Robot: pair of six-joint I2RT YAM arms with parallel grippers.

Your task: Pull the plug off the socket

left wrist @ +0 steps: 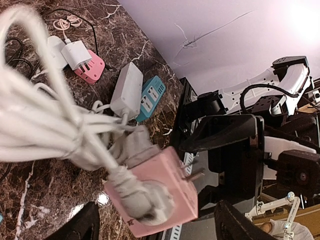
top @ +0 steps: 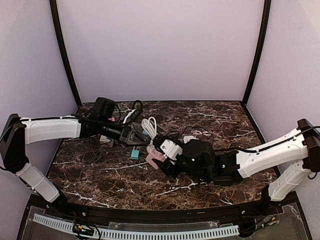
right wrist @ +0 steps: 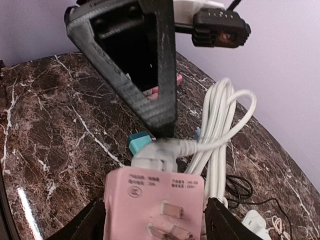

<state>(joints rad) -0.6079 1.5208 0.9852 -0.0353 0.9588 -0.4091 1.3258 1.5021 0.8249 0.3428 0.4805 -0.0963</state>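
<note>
Top: left arm [top: 55,129] stretches low to the right, right arm [top: 265,155] reaches left. They meet mid-desk [top: 100,175] at the pink socket [top: 154,159].
Left wrist: left jaws spread either side of the pink socket. Here, grey plug [left wrist: 142,202] seen seated in it, trailing bundled white cable [left wrist: 45,130].
Right wrist: right jaws pinch the pink socket's sides.

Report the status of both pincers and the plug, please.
Right pincer shut on pink socket. Left pincer open around grey plug. Plug seated, not yet pulled. White cable bundle crowds it.
</note>
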